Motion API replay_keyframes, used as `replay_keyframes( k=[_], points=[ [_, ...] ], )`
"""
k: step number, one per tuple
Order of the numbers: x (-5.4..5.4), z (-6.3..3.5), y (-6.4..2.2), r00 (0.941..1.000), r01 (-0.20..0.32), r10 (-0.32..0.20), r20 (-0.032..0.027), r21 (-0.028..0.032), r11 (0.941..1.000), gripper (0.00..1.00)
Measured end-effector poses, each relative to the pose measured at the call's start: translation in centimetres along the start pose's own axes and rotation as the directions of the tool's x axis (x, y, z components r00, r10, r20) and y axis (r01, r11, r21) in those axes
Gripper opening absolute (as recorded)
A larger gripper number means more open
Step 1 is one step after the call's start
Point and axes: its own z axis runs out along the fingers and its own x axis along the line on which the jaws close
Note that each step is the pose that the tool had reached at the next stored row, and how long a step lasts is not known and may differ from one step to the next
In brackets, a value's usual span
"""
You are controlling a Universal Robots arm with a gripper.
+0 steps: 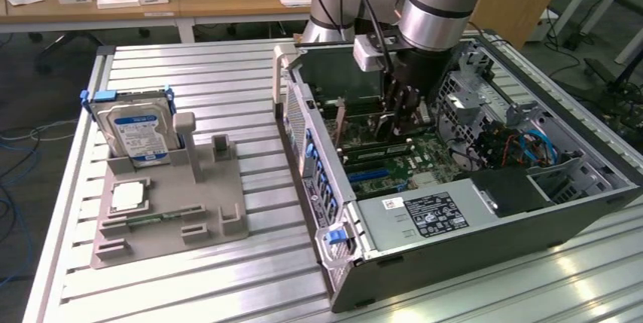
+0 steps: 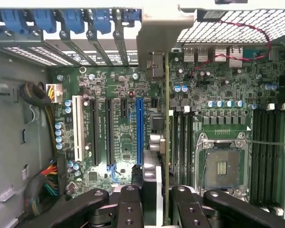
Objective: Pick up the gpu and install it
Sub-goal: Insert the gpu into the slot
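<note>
Here the black gripper (image 2: 162,202) clamps the thin green gpu card (image 2: 167,118) edge-on inside the open grey computer case (image 1: 592,195); its fan face is hidden.

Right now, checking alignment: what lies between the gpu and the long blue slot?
In the wrist view, only motherboard with small components lies between the gpu and blue slot.

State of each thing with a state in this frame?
gpu: held edge-on inside the case, above the motherboard.
gripper: jaws shut on the gpu.
computer case: side open.
processor socket: empty.
hard drive: upright in the grey holder.
processor chip: flat on the holder.
</note>
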Motion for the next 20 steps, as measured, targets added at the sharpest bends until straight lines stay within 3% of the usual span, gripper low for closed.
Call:
replay_keyframes(
  k=[13, 20],
  points=[
    [1.1, 0.70, -0.01, 1.0000, -0.008, 0.008, -0.0002, 0.0003, 1.0000, 0.28],
    [1.3, 1.89, 0.01, 1.0000, -0.008, 0.008, -0.0002, 0.0001, 1.0000, 0.28]
  ],
)
